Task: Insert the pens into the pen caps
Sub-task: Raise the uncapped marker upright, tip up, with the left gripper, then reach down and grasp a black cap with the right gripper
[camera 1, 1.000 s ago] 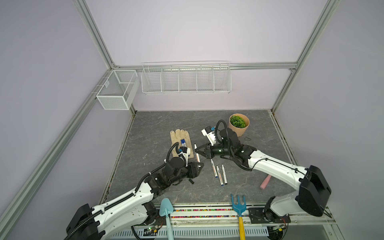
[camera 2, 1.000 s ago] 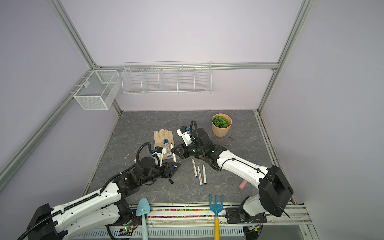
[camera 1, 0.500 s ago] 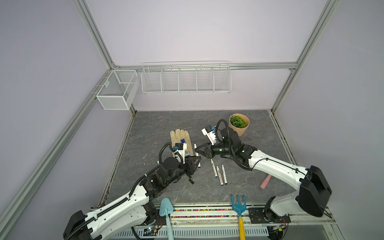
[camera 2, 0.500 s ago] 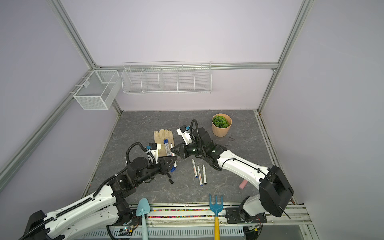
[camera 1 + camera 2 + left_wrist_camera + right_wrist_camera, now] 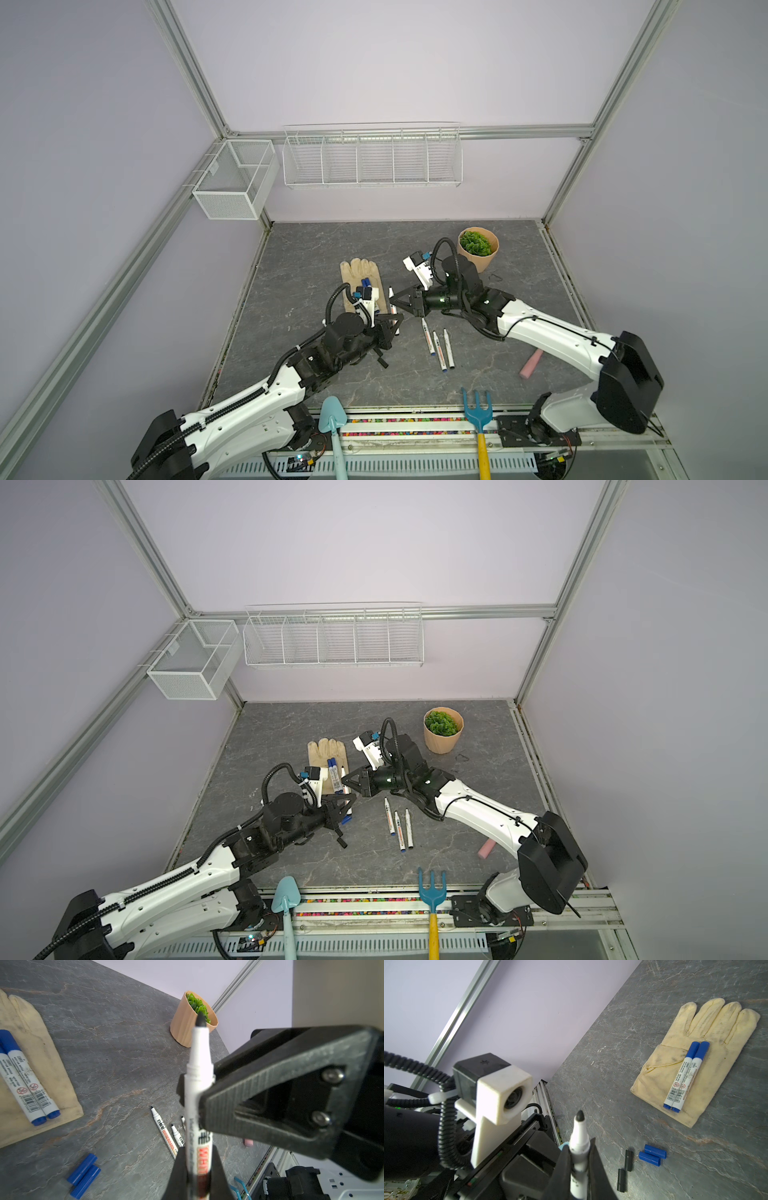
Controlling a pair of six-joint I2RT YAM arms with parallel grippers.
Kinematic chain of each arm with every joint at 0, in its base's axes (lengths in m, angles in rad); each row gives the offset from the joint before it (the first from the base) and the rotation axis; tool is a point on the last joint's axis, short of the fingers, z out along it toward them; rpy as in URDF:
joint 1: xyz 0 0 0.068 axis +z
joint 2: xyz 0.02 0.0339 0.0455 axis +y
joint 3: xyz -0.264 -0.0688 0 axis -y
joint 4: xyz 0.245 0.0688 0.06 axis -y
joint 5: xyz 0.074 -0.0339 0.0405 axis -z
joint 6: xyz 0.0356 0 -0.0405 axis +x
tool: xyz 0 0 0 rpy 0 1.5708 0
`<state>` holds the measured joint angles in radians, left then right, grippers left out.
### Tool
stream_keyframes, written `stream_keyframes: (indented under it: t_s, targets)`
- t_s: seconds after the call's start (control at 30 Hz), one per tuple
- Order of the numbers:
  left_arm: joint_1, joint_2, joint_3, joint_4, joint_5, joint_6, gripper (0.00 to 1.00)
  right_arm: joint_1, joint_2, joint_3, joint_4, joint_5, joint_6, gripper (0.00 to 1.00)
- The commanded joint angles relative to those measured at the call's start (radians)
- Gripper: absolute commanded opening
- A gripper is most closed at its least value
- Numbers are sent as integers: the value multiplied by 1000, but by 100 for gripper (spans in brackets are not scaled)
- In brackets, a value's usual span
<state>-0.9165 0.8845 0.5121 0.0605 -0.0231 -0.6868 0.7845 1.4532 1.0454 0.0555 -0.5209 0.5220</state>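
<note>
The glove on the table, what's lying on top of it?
Two blue-capped pens lie side by side, touching, on the glove. Anything underneath the glove is covered.

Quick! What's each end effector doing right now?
Left end effector: closed, holding the pen.
Right end effector: closed, holding the same pen.

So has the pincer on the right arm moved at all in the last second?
No. The right pincer sits where it was, its tip just off the right edge of the glove.
</note>
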Motion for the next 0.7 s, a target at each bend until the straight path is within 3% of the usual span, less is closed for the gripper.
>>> stream_keyframes:
  t_s: [0.0, 0.07, 0.13, 0.27, 0.37, 0.67]
  targets:
    - [3, -77, 1, -96, -126, -52, 0, -7, -12, 15, -166, 48, -121, 17]
    - [4, -125, 10, -265, -239, -106, 0, 5, 21, 52, -315, 97, -221, 38]
    - [5, -196, 2, -411, -345, -196, 0, 29, 69, 80, -436, 122, -297, 46]
    - [15, -321, -49, -625, -464, -424, 0, 96, 177, 120, -555, 168, -371, 46]
    - [16, -370, -65, -702, -482, -475, 0, 142, 283, 215, -651, 212, -412, 44]
    - [17, -364, -23, -817, -509, -461, 0, 238, 584, 509, -888, 298, -481, 41]
